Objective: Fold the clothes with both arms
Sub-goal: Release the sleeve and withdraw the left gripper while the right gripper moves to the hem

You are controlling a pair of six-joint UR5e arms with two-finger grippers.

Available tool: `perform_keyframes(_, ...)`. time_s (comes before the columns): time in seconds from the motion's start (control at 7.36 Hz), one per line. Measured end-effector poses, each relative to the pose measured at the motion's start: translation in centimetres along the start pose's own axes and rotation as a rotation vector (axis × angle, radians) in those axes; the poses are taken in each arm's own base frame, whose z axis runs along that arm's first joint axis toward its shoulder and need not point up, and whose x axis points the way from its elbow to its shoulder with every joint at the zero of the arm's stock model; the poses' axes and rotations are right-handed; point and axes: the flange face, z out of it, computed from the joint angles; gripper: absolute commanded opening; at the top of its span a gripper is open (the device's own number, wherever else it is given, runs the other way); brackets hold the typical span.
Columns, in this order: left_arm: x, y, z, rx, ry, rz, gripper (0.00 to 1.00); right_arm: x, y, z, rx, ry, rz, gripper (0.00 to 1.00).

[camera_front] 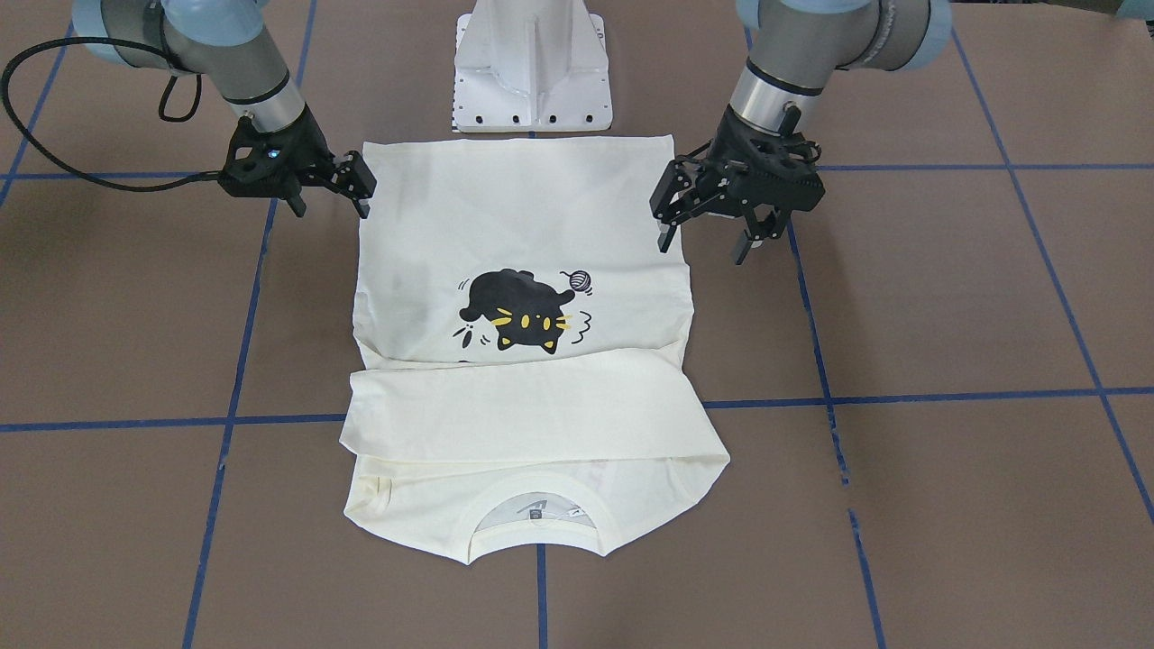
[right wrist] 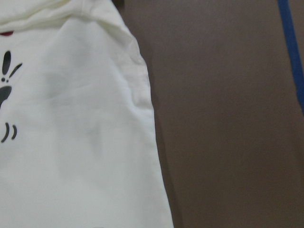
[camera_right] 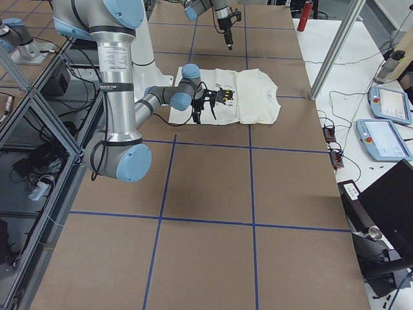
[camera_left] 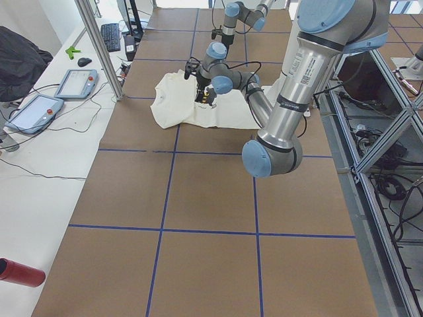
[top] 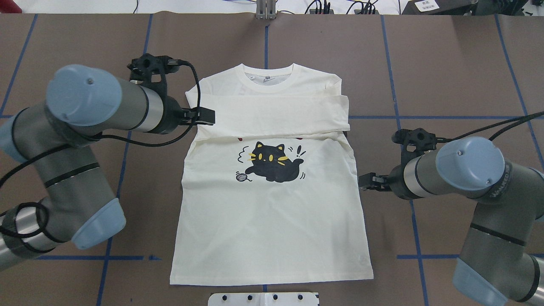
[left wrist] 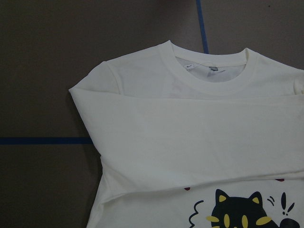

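Observation:
The cream-white T-shirt (camera_front: pixel 523 225) lies flat and print-up on the brown table, with its collar (top: pixel 267 78) away from the robot. Both long sleeves (top: pixel 276 117) are folded across the chest and hide most of the red lettering. The black cat print (top: pixel 274 163) shows below them. My left gripper (camera_front: pixel 703 245) is open and empty, raised over the shirt's left edge by the sleeves (top: pixel 208 115). My right gripper (camera_front: pixel 332 209) is open and empty, raised beside the shirt's right edge (top: pixel 363 182). The left wrist view shows the collar (left wrist: pixel 209 71). The right wrist view shows the shirt's side edge (right wrist: pixel 147 109).
The white pedestal base (camera_front: pixel 532 81) stands just behind the shirt's hem (top: pixel 272 278). Blue tape lines (camera_front: pixel 902 397) cross the brown table top. A black cable (camera_front: pixel 54 153) trails from the right arm. A desk with tablets stands beyond the table's far side.

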Motion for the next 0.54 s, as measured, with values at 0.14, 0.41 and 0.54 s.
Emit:
perform_keyframes(0.14,-0.5,0.3,-0.7,0.003,0.001,0.005,0.99,-0.6,2.8,0.9,-0.002,0.005,-0.001,1.00)
perform_keyframes(0.41,-0.5,0.4,-1.7,0.009,0.014,0.010,0.99,-0.1,7.0,2.6,-0.015,0.036,-0.010,1.00)
perform_keyframes(0.54,-0.4,0.5,-2.1,0.012,0.019,0.011,0.99,0.5,8.5,3.2,-0.025,0.053,-0.010,1.00)
